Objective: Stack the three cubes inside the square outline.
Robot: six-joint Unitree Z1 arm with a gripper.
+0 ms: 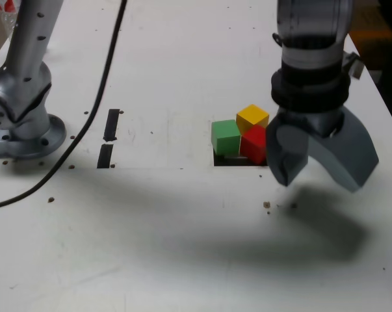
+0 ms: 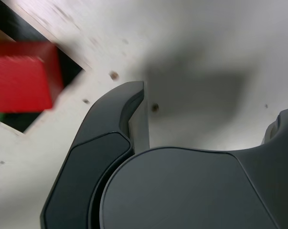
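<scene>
Grey hand gapes wide, empty; red cube beside it.

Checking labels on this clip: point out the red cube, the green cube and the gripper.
red cube (image 1: 255, 144), exterior view, its front face.
green cube (image 1: 225, 136), exterior view, its front face.
gripper (image 1: 318, 168), exterior view, the gap between its open fingertips.

no readable text, no labels, no brand marks, no numbers, no signs on any surface in either view
</scene>
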